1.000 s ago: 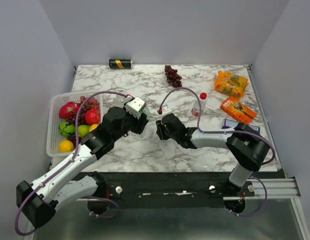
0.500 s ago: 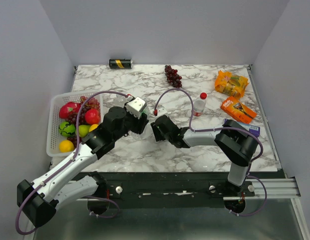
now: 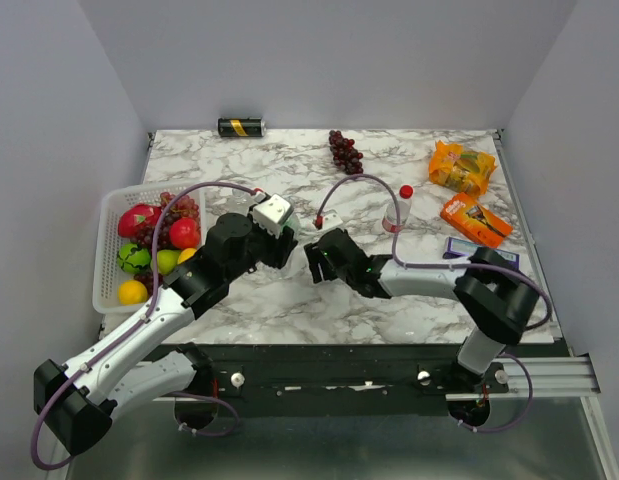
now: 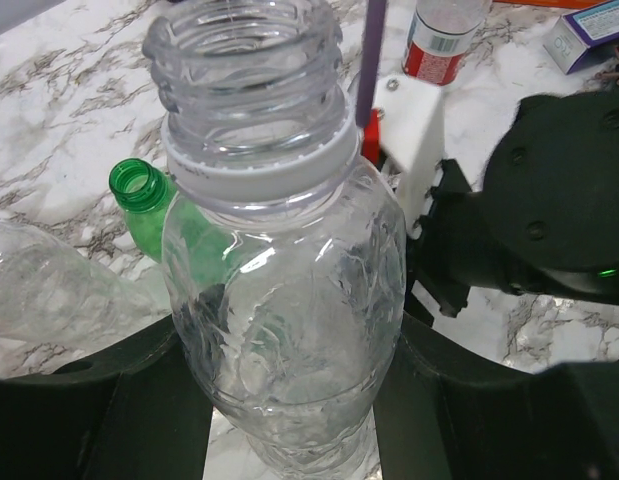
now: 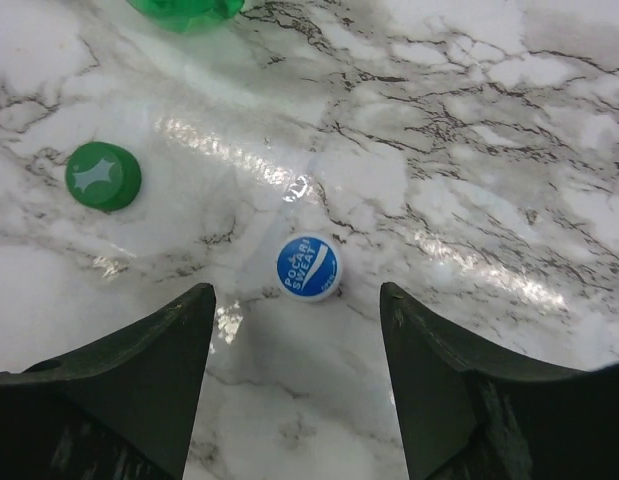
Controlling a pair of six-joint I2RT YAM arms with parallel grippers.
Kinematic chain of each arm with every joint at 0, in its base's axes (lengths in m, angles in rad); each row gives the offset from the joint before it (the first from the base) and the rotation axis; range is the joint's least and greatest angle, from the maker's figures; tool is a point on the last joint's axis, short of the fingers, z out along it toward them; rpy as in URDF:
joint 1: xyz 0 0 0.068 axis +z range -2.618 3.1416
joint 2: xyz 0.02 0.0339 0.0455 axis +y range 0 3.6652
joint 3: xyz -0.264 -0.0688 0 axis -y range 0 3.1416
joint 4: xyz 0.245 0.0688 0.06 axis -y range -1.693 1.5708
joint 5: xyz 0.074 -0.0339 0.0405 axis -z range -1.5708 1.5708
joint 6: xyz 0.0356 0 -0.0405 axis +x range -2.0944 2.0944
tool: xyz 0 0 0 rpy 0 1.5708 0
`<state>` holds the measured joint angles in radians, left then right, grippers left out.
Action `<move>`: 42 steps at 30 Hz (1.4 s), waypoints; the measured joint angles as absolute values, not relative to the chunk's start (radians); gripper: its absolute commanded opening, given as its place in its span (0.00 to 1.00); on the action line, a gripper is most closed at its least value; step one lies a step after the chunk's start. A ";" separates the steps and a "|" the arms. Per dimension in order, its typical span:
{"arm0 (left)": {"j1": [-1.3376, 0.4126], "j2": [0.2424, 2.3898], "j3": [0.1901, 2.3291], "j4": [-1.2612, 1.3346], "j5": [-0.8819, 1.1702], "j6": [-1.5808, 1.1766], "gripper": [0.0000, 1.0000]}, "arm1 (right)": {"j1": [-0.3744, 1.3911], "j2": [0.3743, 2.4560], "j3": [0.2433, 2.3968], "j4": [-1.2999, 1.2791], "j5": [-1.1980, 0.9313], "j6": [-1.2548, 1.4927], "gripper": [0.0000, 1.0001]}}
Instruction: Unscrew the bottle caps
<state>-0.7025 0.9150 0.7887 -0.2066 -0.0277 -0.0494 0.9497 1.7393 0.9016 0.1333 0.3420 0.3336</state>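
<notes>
Arms (image 3: 159, 310) bent inward, wrists nearly meeting at frame centre. Left gripper (image 4: 289, 420) pinching clear bottle (image 4: 289, 280), uncapped, neck toward frame top; green bottle (image 4: 159, 215) standing behind, left. Right gripper (image 5: 297, 310) spread above blue cap (image 5: 307, 268); green cap (image 5: 103, 176) upper left. Red-label bottle (image 3: 396, 212) farther right, red-capped.

A bottle (image 5: 184, 10) seemingly stands behind the left cap (image 5: 103, 176) and right cap (image 5: 308, 267).

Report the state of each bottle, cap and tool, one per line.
Clear plastic bottle: uncapped, gripped.
Translucent green plastic bottle: uncapped, upright.
Red-labelled clear bottle: capped, upright.
Long clear bottle: upright, mouth out of view.
Green cap: off, lying loose.
Blue-and-white cap: off, lying loose.
Left tool: shut on the clear plastic bottle.
Right tool: open, empty.
</notes>
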 measured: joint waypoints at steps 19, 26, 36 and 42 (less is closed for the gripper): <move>-0.802 0.946 0.788 -0.188 0.289 0.031 0.31 | 0.748 0.976 0.940 -0.174 -0.208 0.342 0.72; -0.835 0.972 0.789 -0.215 0.328 0.051 0.31 | 0.748 0.986 1.011 -0.183 -0.378 0.351 0.69; -0.862 0.976 0.789 -0.226 0.335 0.070 0.31 | 0.749 1.088 1.026 -0.207 -0.472 0.351 0.63; -0.867 0.982 0.789 -0.227 0.335 0.075 0.31 | 0.756 1.093 1.026 -0.212 -0.488 0.346 0.57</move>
